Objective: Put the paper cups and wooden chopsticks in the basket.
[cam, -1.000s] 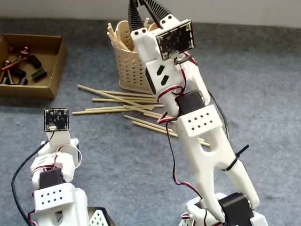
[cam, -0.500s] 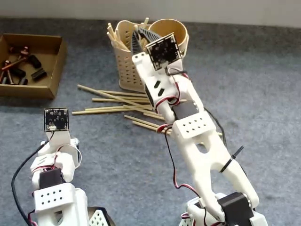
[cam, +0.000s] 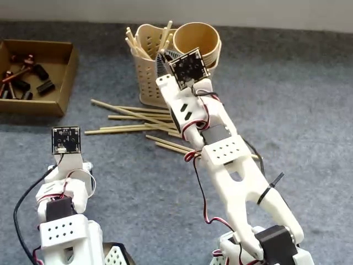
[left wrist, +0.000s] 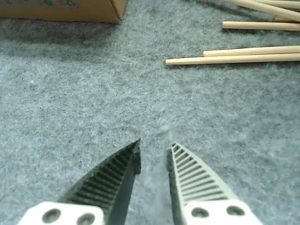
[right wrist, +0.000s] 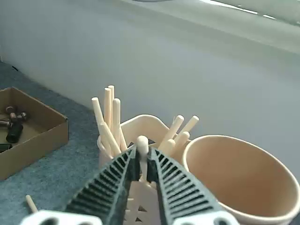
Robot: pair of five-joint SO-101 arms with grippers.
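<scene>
The right claw (right wrist: 143, 157) clenches one chopstick (right wrist: 142, 142) upright over the basket (cam: 146, 83), probably to drop it in. Cups (cam: 212, 54) stand in the basket, and loose chopsticks (cam: 132, 118) lie beside it. The left claw (left wrist: 153, 152) is released and holds nothing.

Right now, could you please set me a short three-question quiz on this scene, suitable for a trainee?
1. True or false: the right hand is shut on a chopstick over the basket.
2. Fill in: the left hand is ___, holding nothing.
3. The loose chopsticks are: A standing in the basket; B lying on the carpet; C in the left hand.
Key: 1 true; 2 open; 3 B.
</scene>
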